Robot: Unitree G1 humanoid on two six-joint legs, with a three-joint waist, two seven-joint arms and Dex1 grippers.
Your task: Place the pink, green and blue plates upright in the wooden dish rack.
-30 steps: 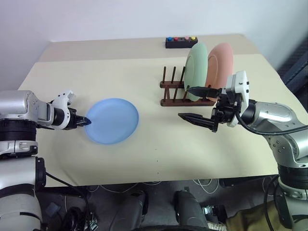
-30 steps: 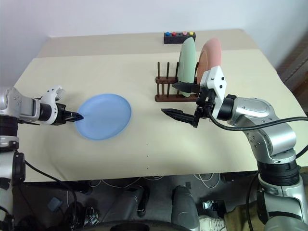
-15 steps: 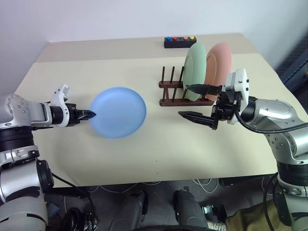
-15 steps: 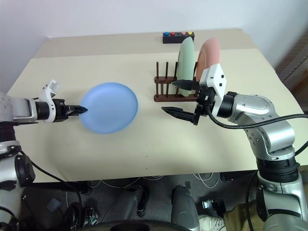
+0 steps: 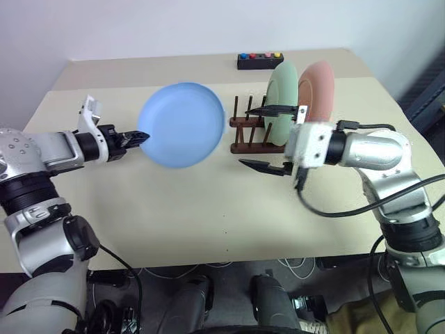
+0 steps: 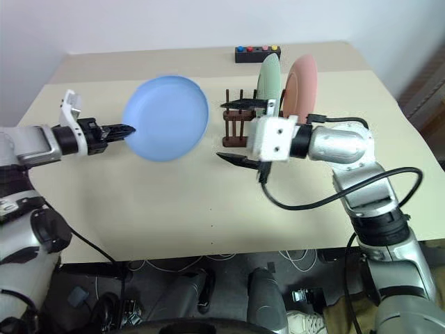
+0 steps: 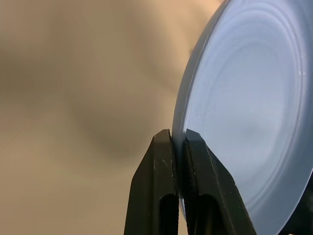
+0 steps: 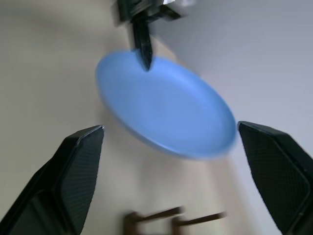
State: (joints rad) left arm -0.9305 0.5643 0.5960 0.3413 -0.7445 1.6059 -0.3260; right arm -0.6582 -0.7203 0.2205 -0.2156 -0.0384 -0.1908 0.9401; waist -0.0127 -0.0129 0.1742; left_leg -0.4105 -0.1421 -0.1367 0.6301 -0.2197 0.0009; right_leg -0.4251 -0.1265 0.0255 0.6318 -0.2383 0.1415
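Handover step, as I read it: my left gripper (image 5: 141, 136) is pinching the blue plate (image 5: 182, 124) by its rim, holding it tilted up off the counter (image 5: 174, 202), while my right gripper (image 5: 264, 138) sits spread wide facing it, just in front of the wooden dish rack (image 5: 249, 129). Green plate (image 5: 282, 103) and pink plate (image 5: 318, 91) already stand upright in the far slots; near pegs are free. Next I'd judge the right jaws must close on the plate's opposite rim before the left lets go. Plate looks smooth, shallow, round, matte plastic; rack is dark wood with thin pegs.
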